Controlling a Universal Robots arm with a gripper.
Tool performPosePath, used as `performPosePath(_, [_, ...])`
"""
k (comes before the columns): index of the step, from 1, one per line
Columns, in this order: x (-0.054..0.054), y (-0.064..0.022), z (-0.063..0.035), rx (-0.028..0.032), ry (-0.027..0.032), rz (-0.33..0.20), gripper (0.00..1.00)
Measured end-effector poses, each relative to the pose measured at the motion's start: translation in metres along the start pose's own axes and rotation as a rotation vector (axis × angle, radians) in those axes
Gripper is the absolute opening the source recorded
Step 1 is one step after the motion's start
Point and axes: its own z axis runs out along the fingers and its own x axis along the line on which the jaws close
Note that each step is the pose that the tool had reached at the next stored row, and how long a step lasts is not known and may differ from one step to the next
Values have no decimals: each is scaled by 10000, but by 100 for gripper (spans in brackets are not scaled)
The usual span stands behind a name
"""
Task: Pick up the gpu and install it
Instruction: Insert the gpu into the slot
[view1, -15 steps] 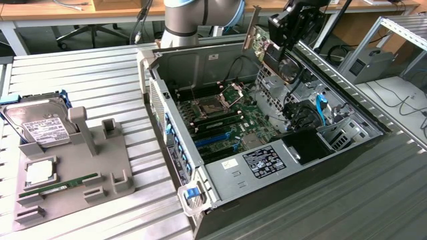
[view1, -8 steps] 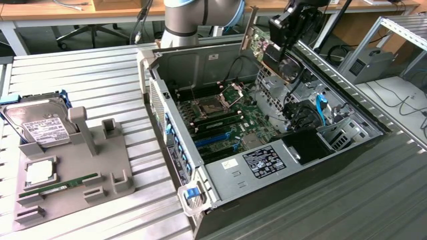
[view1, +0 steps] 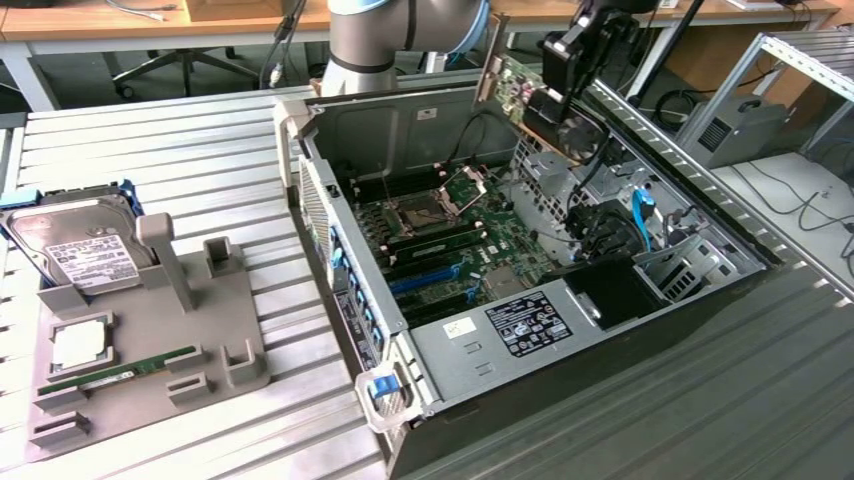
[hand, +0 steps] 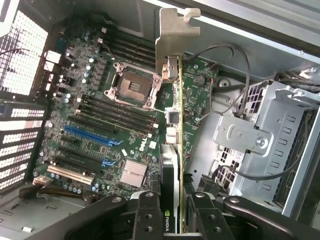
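My gripper is shut on the gpu, a flat card with a green board and a silver bracket, held on edge in the air above the open computer case. In the wrist view the gpu runs edge-on away from the gripper, its black fingers clamped on both faces and its bracket at the far end. Below it lies the motherboard with blue expansion slots and an empty processor socket. The card touches nothing in the case.
A metal drive cage and loose cables sit beside the card's path. On the slatted table, at the exterior view's left, a grey fixture tray holds a hard drive, a processor chip and a green memory stick.
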Motion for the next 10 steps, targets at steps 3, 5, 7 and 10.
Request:
performPosePath(3, [0, 2, 0, -9, 13, -329, 27])
performPosePath(5, [-1, 3, 0, -13, 20, -519, 27])
performPosePath(7, [-2, 5, 0, -18, 27, -715, 27])
performPosePath(10, [-2, 7, 0, -25, 40, -1033, 27])
